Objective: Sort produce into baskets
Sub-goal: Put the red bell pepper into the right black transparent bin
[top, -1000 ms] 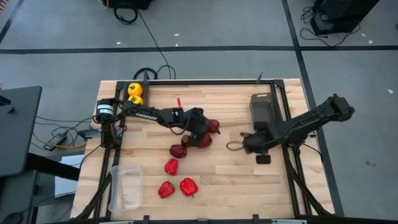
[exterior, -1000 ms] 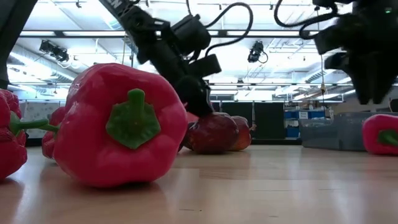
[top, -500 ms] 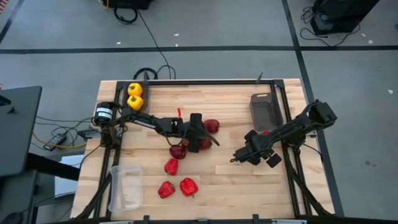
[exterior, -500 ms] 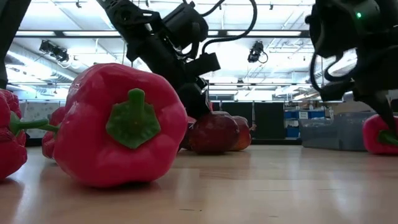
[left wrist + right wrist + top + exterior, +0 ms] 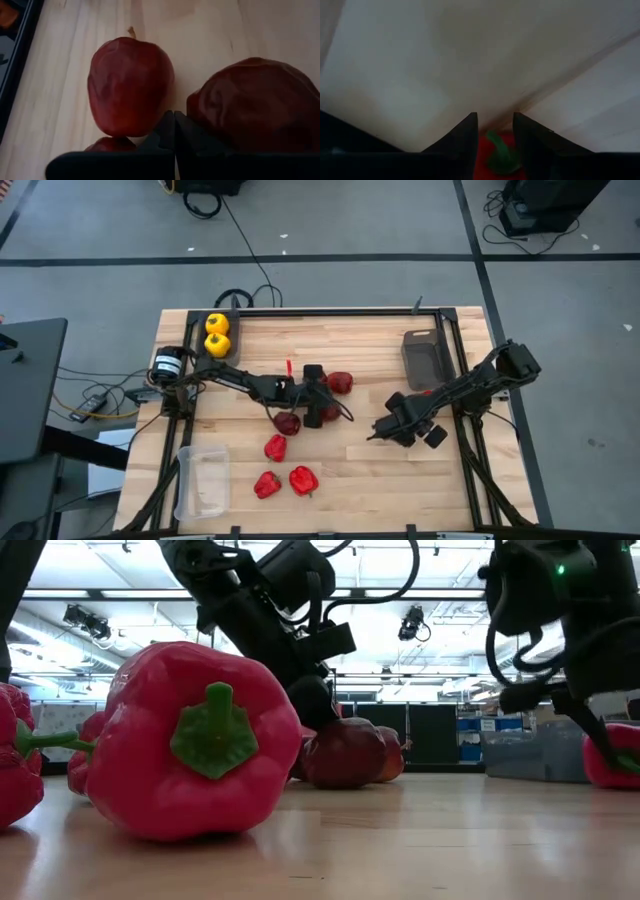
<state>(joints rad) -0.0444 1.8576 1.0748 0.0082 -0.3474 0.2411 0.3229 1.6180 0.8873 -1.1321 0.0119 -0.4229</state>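
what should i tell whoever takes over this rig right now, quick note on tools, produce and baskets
Left tool: shut and empty, tips among the dark maroon fruits at mid-table.
Right tool: part open over a red bell pepper, above the table on the right, short of the dark grey tray.
Done: two yellow peppers sit in the far-left corner tray.
Left: the pepper at the right tool is not yet picked up; three red bell peppers lie loose near the front; the maroon fruits are unsorted. The clear tray at front left and the right grey tray look empty.
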